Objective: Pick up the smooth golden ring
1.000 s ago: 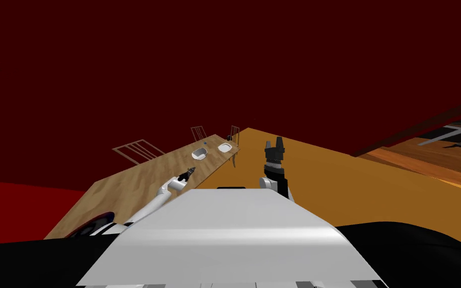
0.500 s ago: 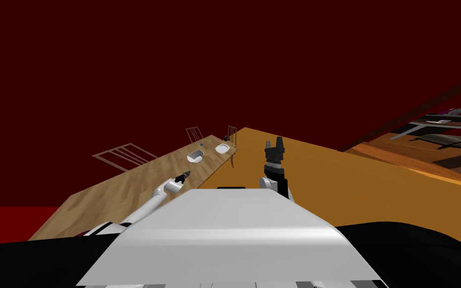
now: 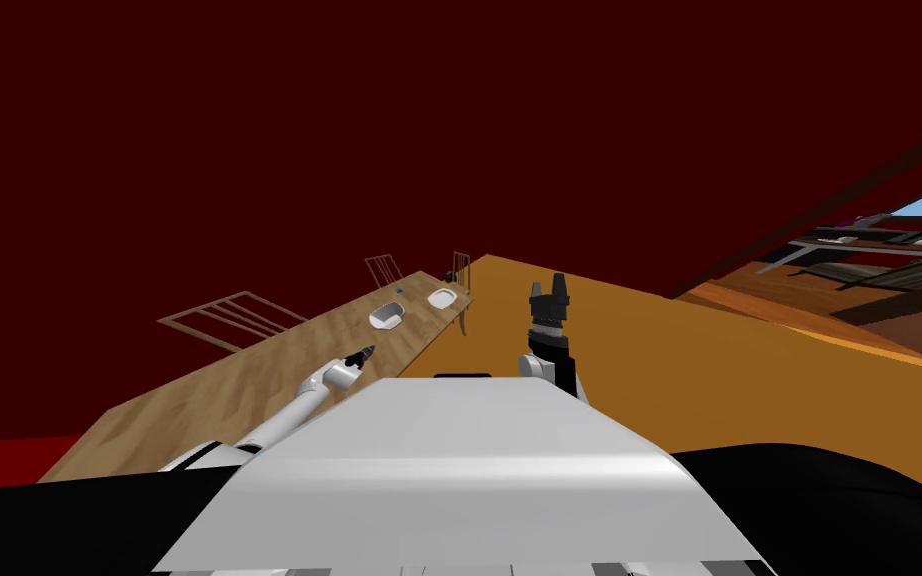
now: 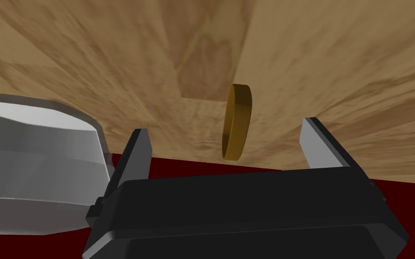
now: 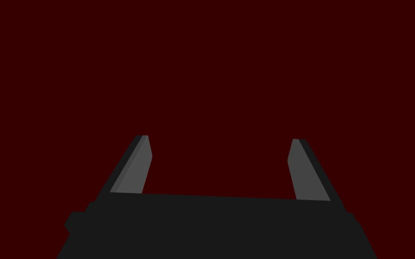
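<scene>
With left pincer (image 4: 225, 126) spread and ring (image 4: 237, 121) edge-on between and just beyond its tips, near the rim of the surface (image 4: 337, 67), ease forward, centre, then close gently on the flat faces to stop any roll.

My left gripper (image 4: 225, 127) is a matte black box with chamfered edges. Two thin blade fingers (image 4: 141, 152) rise from it, light grey on the faces and dark along the backs. My right gripper (image 5: 219, 138) is the same build, its blades a duller grey. Left of centre in the head view, my left forearm (image 3: 294, 410) is a slim white tube with a pale cuff. Just right of centre, my right wrist (image 3: 547, 330) looks ribbed in grey and black, though it shows small there.
</scene>
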`<state>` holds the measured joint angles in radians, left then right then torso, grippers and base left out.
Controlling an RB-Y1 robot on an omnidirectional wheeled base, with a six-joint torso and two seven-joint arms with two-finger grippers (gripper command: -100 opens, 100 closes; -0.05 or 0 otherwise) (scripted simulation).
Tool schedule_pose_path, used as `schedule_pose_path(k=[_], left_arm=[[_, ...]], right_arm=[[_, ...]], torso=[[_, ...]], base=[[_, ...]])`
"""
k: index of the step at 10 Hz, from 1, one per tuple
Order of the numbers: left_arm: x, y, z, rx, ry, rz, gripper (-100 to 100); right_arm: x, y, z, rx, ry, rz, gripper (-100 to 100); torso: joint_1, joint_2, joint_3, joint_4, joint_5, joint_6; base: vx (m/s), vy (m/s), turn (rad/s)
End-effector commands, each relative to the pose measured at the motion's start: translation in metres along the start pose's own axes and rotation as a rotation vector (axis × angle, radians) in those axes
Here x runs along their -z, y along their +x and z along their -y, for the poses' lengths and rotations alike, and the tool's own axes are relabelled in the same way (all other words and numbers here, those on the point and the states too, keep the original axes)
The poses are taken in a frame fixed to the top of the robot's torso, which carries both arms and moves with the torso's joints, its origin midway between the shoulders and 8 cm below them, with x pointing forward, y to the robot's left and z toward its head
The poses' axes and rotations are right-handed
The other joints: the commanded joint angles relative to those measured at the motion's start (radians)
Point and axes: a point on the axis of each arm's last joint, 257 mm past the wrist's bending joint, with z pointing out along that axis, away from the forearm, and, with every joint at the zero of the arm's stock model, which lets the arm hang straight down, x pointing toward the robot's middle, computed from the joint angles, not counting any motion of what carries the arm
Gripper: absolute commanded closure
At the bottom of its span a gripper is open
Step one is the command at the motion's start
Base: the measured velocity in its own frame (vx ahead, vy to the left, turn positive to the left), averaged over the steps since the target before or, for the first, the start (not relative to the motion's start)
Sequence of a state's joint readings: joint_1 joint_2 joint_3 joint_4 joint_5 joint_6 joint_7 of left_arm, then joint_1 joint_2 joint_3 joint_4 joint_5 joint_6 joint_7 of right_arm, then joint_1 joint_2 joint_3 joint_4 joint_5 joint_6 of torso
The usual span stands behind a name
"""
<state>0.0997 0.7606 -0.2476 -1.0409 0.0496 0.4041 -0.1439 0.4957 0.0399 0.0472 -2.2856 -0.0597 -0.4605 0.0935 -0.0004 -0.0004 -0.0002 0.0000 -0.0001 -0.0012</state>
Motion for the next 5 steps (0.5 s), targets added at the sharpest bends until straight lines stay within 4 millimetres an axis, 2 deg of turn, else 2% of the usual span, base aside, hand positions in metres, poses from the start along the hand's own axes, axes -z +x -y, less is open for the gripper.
schedule_pose_path(k=[1, 2, 3, 4, 5], left_arm=[[-0.004, 0.000, -0.007, 0.017, -0.001, 0.004, -100], [-0.006, 0.001, -0.020, 0.032, -0.026, 0.002, -100], [-0.008, 0.001, -0.017, 0.031, -0.008, 0.006, -100], [-0.009, 0.001, -0.031, 0.059, -0.035, 0.005, -100], [-0.010, 0.002, -0.039, 0.063, -0.050, 0.005, -100]], right_arm=[[0.000, 0.000, 0.000, 0.000, 0.000, 0.000, 0], [0.000, 0.000, 0.000, 0.000, 0.000, 0.000, 0], [0.000, 0.000, 0.000, 0.000, 0.000, 0.000, 0], [0.000, 0.000, 0.000, 0.000, 0.000, 0.000, 0], [0.000, 0.000, 0.000, 0.000, 0.000, 0.000, 0]], torso=[[0.000, 0.000, 0.000, 0.000, 0.000, 0.000], [-0.001, 0.002, 0.001, 0.000, 0.000, 0.001], [0.000, 0.003, 0.002, 0.001, 0.000, 0.000], [0.000, 0.004, 0.002, 0.001, 0.000, 0.001], [0.000, 0.004, 0.002, 0.001, 0.000, 0.000]], base=[[-0.032, -0.008, -0.293], [-0.044, 0.001, -0.155], [-0.065, 0.002, -0.242], [-0.053, 0.005, -0.134], [-0.022, -0.002, 0.020]])
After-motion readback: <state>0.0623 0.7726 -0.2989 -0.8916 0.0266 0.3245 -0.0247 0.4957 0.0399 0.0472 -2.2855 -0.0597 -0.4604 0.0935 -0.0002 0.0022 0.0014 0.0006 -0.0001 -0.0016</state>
